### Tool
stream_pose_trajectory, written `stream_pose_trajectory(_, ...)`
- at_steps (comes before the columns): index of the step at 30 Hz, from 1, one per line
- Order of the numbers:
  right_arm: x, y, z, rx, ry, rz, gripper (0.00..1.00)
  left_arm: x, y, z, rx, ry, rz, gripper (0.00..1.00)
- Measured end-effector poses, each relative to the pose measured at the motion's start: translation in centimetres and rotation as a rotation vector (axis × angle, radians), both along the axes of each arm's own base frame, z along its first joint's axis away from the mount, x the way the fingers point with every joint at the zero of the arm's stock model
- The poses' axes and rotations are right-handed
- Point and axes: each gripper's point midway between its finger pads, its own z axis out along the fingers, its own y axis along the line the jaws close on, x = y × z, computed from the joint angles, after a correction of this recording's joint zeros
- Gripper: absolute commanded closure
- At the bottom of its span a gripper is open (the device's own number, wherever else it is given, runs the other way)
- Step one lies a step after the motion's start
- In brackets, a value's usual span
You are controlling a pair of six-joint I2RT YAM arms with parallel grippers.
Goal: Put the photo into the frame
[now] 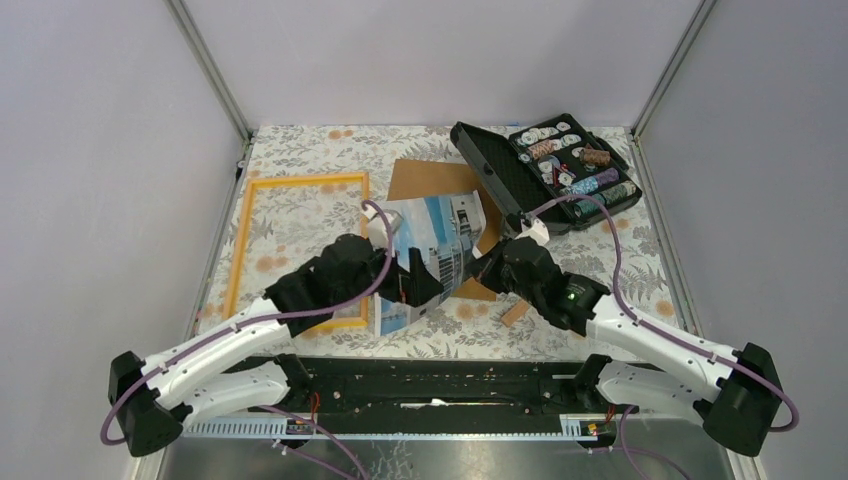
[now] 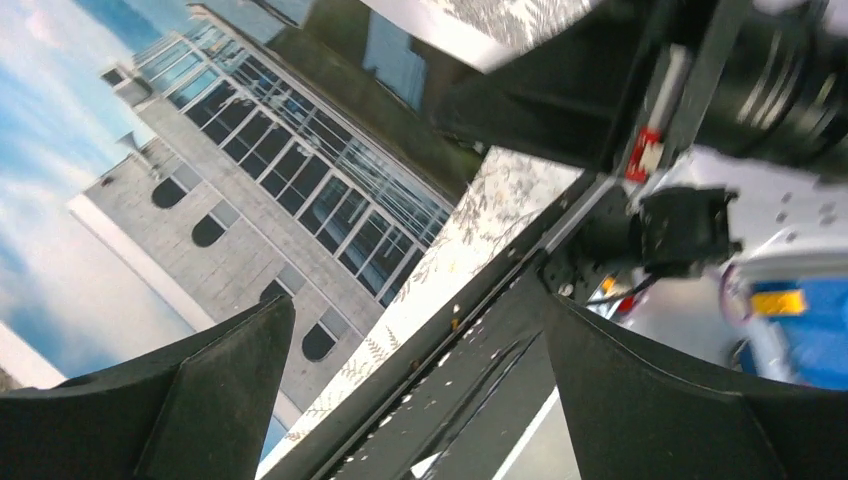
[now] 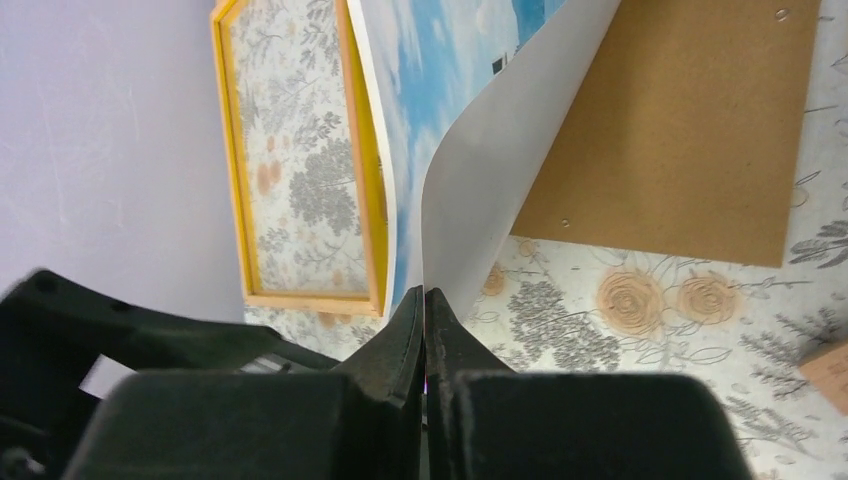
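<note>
pinching photo point(image 3: 490, 170) edge: right fingers point(image 3: 405, 345), clear only from right wrist | left fingers point(image 2: 210, 390) apart

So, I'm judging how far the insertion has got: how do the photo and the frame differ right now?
The photo is partly lifted and curled, one edge pinched in the right gripper; the frame lies flat on the tablecloth. The photo shows a building against blue sky; the frame is only an orange-yellow border, cloth showing through. Both are rectangles of similar size.
</note>
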Motion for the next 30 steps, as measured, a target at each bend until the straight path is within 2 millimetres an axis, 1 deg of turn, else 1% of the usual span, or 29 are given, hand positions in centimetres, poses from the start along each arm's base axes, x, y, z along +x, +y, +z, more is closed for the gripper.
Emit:
stream_pose_trajectory(3,0.2,0.3,0.9,0.014,0.053,-0.037,1.0,-1.1,-1.0,-0.8,0.086,-0.091,-0.097,0.01)
stream_pose_trajectory(6,0.3,0.1,1.6,0.021,0.096,-0.083,1.0,-1.5,-2.1,-1.9,0.215,-0.181,-0.175,0.02)
stream_pose_trajectory(9,0.3,-0.2,1.8,0.014,0.146,-0.127,1.0,-1.8,-2.9,-2.8,0.344,-0.258,-0.23,0.04)
stream_pose_trajectory(11,0.2,-0.4,1.6,0.01,0.173,-0.143,1.0,-1.2,-2.9,-3.2,0.417,-0.296,-0.235,0.06)
stream_pose_trajectory(15,-0.4,-1.0,0.8,-0.006,0.219,-0.173,1.0,0.2,-2.1,-4.1,0.531,-0.343,-0.212,0.12)
stream_pose_trajectory(17,-0.5,-1.3,0.5,-0.008,0.234,-0.192,1.0,0.5,-2.1,-4.5,0.58,-0.364,-0.212,0.15)
stream_pose_trajectory(19,-0.5,-1.5,0.3,-0.008,0.249,-0.213,1.0,0.4,-2.5,-4.9,0.618,-0.385,-0.231,0.15)
stream_pose_trajectory(22,-0.6,-1.8,0.1,0.0,0.266,-0.24,0.99,-0.4,-3.2,-5.4,0.649,-0.413,-0.274,0.07)
stream_pose_trajectory(24,-0.6,-2.0,-0.1,-0.001,0.277,-0.259,0.98,-0.9,-3.6,-5.5,0.653,-0.427,-0.301,0.06)
stream_pose_trajectory(26,-0.6,-2.2,-0.1,-0.001,0.284,-0.275,0.98,-1.1,-4.0,-5.4,0.64,-0.438,-0.308,0.1)
stream_pose_trajectory(30,-0.6,-2.4,0.0,0.016,0.295,-0.299,0.98,-0.8,-4.5,-5.5,0.625,-0.448,-0.296,0.19)
